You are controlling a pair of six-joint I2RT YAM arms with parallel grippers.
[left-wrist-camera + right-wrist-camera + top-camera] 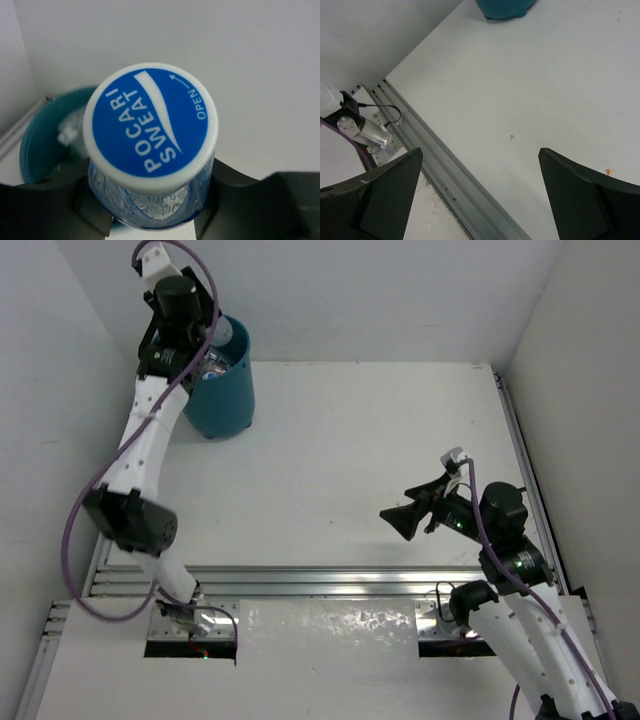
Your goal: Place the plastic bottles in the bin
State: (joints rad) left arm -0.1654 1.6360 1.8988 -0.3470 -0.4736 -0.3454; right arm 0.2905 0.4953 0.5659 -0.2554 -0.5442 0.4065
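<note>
My left gripper (150, 205) is shut on a clear plastic bottle with a blue label (150, 200); its blue and white cap (150, 127) faces the wrist camera. It holds the bottle above the rim of the teal bin (222, 390), which stands at the far left corner and also shows in the left wrist view (40, 135). Inside the bin I see crumpled clear plastic (72, 130). In the top view the left gripper (205, 355) is over the bin's mouth. My right gripper (400, 518) is open and empty above the table, right of centre; its fingers (580, 195) frame bare table.
White walls close in the table at the back and both sides. A metal rail (320, 580) runs along the near edge, also in the right wrist view (435, 165). The bin's base (505, 7) shows at the top of the right wrist view.
</note>
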